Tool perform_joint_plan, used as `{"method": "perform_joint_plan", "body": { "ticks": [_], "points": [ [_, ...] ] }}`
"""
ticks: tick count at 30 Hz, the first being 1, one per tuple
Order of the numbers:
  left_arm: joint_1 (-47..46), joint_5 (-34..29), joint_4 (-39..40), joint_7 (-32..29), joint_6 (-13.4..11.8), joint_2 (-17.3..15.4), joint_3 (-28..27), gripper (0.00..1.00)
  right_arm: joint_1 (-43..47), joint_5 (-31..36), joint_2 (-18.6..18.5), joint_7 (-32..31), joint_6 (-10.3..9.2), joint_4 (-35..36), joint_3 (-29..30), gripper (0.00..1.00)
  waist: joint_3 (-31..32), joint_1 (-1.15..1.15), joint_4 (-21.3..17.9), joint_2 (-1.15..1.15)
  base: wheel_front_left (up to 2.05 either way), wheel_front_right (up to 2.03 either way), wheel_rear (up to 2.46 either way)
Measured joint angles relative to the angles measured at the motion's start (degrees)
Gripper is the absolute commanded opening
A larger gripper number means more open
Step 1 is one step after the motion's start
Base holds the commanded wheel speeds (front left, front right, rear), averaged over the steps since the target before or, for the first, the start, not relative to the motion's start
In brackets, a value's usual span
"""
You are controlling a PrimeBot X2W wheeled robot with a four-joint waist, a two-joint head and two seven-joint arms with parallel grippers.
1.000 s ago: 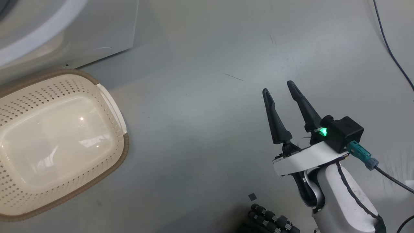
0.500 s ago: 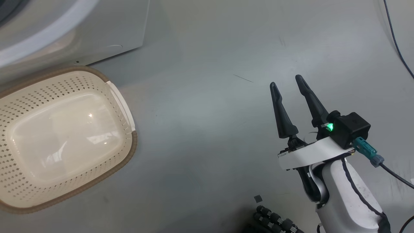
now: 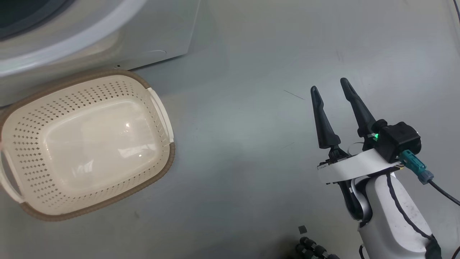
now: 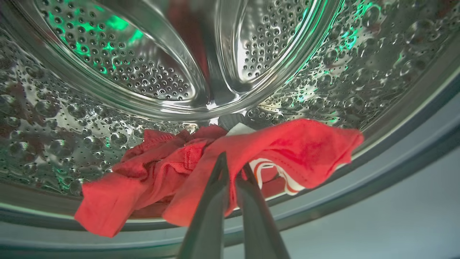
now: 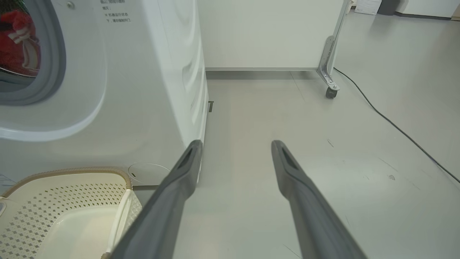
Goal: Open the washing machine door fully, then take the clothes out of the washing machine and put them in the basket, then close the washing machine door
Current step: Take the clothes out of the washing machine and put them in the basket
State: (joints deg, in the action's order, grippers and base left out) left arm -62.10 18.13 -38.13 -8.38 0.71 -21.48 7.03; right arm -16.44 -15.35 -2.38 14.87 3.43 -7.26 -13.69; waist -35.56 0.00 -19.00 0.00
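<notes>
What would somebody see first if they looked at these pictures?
The bright red clothes with white stripes, lying in the shiny holey steel drum, pinched by the left gripper. Next, the cream perforated plastic basket on the grey floor beside the white washing machine, with the open right gripper nearby.

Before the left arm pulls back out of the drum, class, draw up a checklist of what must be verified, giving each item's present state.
1. The left jaws are shut on the clothes: ok.
2. The clothes lie at the mouth of the drum, nothing on top: ok.
3. The basket is upright and empty: ok.
4. The basket stands close by the washing machine front: ok.
5. The right jaws are open, off to the side of the basket: ok.
6. The grip takes every garment: cannot tell.
</notes>
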Motion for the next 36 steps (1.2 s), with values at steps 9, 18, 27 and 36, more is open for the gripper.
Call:
{"method": "perform_joint_plan", "body": {
  "ticks": [9,18,27,36],
  "points": [
    [4.9,1.5,4.2,9.2,-0.9,4.6,-1.0,0.0,0.0,1.4,-1.6,0.0,-0.01,0.4,2.4,1.0,1.3,0.0,3.3,0.0,0.0,0.0,0.0],
    [11.4,1.3,10.2,18.6,-2.3,6.5,-1.0,0.0,0.4,2.4,-2.0,0.0,0.0,0.5,2.9,1.0,3.6,0.0,6.8,0.0,0.0,0.0,0.0],
    [18.6,0.7,16.2,22.1,-4.0,8.6,-0.8,0.0,1.8,2.9,-2.0,0.0,0.01,0.3,3.4,1.0,7.0,0.0,8.8,0.0,0.0,0.0,0.0],
    [26.2,-0.1,22.3,22.6,-5.2,10.9,-0.7,0.0,3.9,3.5,-2.0,0.0,0.01,0.3,4.2,1.0,11.1,0.0,10.4,0.0,0.0,0.0,0.0]
  ]
}}
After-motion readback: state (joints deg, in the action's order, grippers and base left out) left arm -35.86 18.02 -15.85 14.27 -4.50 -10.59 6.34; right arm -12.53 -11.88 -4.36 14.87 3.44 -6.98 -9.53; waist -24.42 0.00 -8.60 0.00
